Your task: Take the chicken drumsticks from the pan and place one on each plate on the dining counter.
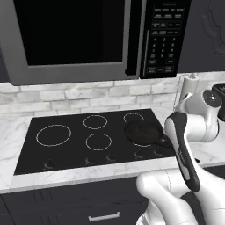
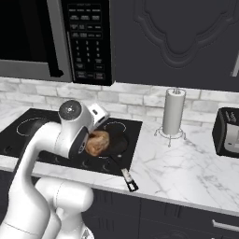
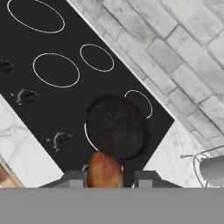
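My gripper (image 3: 109, 177) is shut on a golden-brown chicken drumstick (image 3: 104, 169), which sits between the two dark fingertips (image 3: 74, 178). It hangs just above the near rim of the round black pan (image 3: 116, 127), whose dark inside holds nothing. From the right base view the drumstick (image 2: 98, 142) hangs under my hand over the pan (image 2: 117, 144), and the pan's thin handle (image 2: 125, 175) points toward the counter's front edge. In the left base view the pan (image 1: 141, 132) rests on the cooktop's right side, partly behind my arm. The second drumstick, the plates and the dining counter are out of view.
The black cooktop (image 1: 79, 140) lies in a marble worktop (image 2: 186, 163) with knobs along its front. A microwave (image 1: 70, 35) hangs above. A paper-towel holder (image 2: 173, 112) and a dark toaster (image 2: 228, 133) stand to the right, against a brick backsplash (image 1: 66, 94).
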You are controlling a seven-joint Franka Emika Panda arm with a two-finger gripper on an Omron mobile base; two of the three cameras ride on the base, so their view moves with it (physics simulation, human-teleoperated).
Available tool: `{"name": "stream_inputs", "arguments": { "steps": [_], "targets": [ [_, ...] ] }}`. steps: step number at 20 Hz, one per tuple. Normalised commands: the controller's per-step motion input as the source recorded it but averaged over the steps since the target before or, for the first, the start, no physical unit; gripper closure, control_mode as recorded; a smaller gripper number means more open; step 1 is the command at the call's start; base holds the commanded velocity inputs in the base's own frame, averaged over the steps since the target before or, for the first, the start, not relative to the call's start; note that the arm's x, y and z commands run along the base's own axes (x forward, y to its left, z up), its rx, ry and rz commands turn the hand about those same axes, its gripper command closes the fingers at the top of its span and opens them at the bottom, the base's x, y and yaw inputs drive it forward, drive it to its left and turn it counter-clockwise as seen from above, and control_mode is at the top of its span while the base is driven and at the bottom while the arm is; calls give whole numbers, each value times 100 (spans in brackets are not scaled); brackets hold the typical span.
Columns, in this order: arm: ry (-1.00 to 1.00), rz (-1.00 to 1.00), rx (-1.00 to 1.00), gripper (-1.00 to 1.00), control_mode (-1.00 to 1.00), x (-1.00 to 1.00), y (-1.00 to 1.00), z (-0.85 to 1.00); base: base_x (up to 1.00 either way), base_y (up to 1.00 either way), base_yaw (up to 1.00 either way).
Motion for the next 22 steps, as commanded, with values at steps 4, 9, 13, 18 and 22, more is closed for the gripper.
{"name": "stream_inputs", "arguments": {
  "steps": [4,9,13,18,22],
  "targets": [
    [16,-5,0,100,-100,-40,-5,46,0,0,0],
    [1,0,-1,100,-100,-24,-3,16,0,0,0],
    [-1,0,0,100,-100,-2,-3,0,0,0,0],
    [0,0,0,100,-100,0,0,0,0,0,0],
    [0,0,0,100,-100,0,0,0,0,0,0]
  ]
}}
